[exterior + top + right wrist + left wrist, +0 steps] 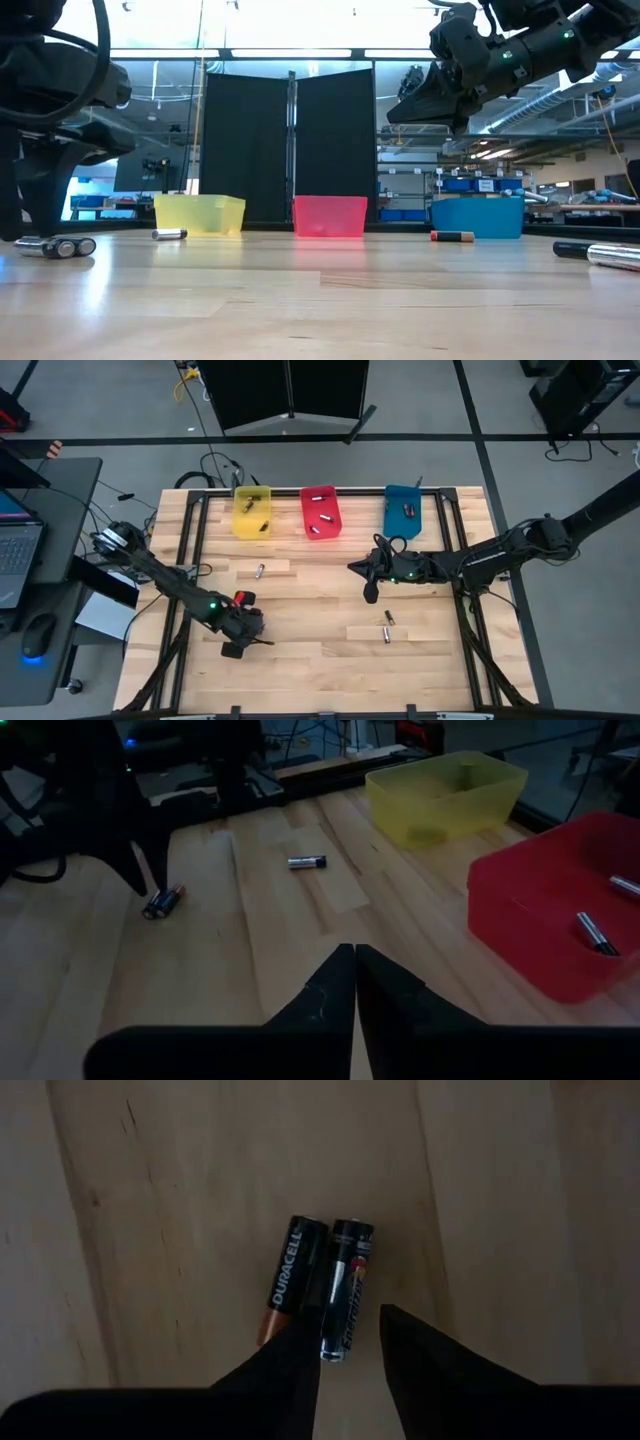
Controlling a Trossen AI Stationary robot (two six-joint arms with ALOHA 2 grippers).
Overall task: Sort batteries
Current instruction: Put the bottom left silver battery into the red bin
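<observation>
Two batteries lie side by side on the wood: a black-and-copper one [288, 1280] and a black one [345, 1295]. My left gripper [345, 1330], near the table's near-left part [243, 632], is open and points down. Its fingers stand on either side of the black battery's near end. My right gripper [355, 955] is shut and empty, raised above the table's middle [369, 590]. One loose battery [260, 571] lies left of centre, and two more [388, 626] lie right of centre. Further batteries rest in the red bin [320, 512] and the blue bin [403, 510]. My left gripper comes from above with its fingers along the two batteries. One finger [290, 1365] overlaps the copper end [268, 1325] of the black-and-copper battery, and the other [410, 1345] stands beside the black one. Whether either finger touches a battery, I cannot tell. Both batteries lie flat on the table.
The yellow bin [251, 512], the red bin and the blue bin stand in a row along the far edge. Black frame rails [190, 560] run along the table's left and right sides. A desk with a laptop [20, 555] stands to the left. Bare wood lies between the two arms.
</observation>
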